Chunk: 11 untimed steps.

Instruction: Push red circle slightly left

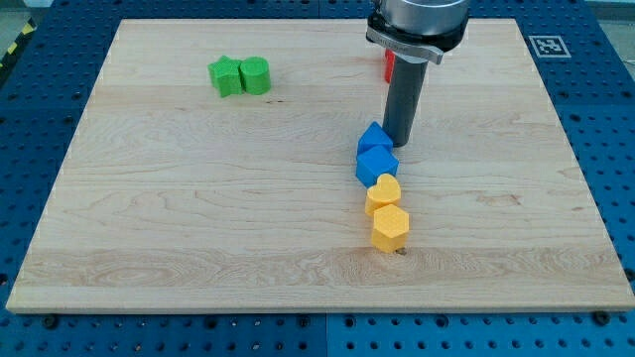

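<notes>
Wooden board [198, 198] on a blue pegboard: the red block [389, 66], its shape mostly hidden behind the rod, sits near the view's top, my tip [403, 140] just right of two blue blocks [375, 154] heading a column above two yellow blocks [386, 210], green pair [239, 76] well left

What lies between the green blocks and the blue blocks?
Nothing: in the camera view, only bare board separates the green blocks from the blue blocks. My tip is right of the blue ones.
</notes>
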Motion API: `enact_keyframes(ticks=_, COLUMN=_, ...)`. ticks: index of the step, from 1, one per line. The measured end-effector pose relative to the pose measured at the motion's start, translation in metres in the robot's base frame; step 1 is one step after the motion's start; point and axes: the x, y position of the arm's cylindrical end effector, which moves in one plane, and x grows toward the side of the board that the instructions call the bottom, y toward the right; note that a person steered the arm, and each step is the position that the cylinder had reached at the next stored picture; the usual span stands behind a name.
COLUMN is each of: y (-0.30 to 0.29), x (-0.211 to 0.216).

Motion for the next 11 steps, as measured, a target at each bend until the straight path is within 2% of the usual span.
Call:
enact_keyframes(ticks=2, y=0.015, x=-0.003)
enact_keyframes(ticks=4, y=0.078, x=-0.007)
enact_keyframes(ticks=5, y=0.093, x=-0.043)
enact_keyframes(ticks=6, y=0.093, x=-0.079)
enact_keyframes(ticks=11, y=0.096, x=-0.081)
